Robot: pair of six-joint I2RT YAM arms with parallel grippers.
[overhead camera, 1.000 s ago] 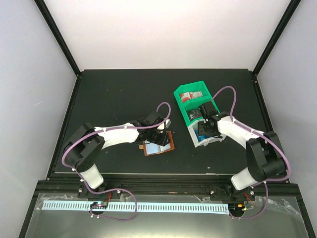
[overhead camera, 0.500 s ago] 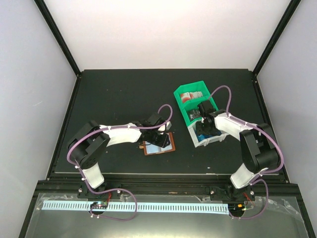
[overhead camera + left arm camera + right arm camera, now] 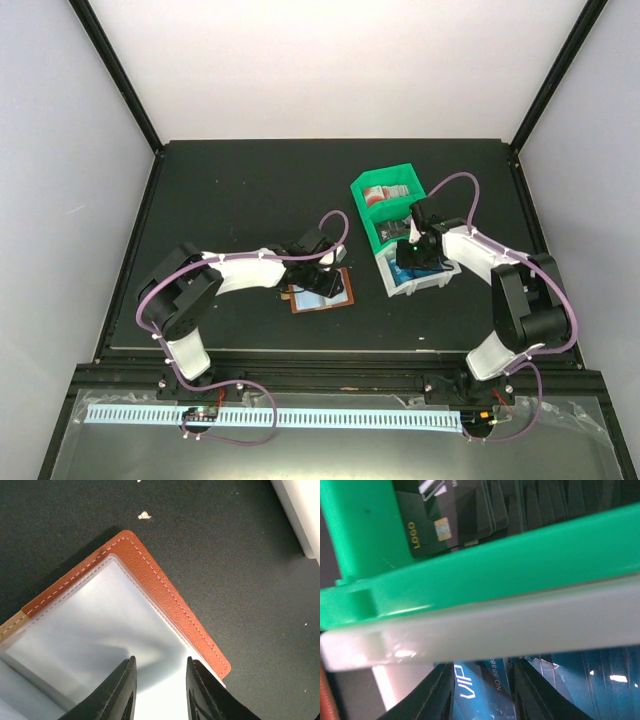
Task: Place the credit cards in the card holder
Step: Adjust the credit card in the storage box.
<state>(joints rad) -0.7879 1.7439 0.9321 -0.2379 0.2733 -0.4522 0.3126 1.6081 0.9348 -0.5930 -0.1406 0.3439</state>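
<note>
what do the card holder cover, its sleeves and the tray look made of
Card holder cover: brown leather or imitation, grained, stitched along the edge. Sleeves: clear, slightly frosted plastic film. Tray: glossy moulded plastic, green and white, showing highlights.

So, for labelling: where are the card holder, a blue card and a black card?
card holder (image 3: 165,600), left wrist view, stitched leather edge
blue card (image 3: 480,690), right wrist view, printed face
black card (image 3: 441,528), right wrist view, gold chip

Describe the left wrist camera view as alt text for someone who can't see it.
The left gripper, jaws slightly apart, sits over a clear sleeve of an open brown card holder lying on a dark table.
</note>
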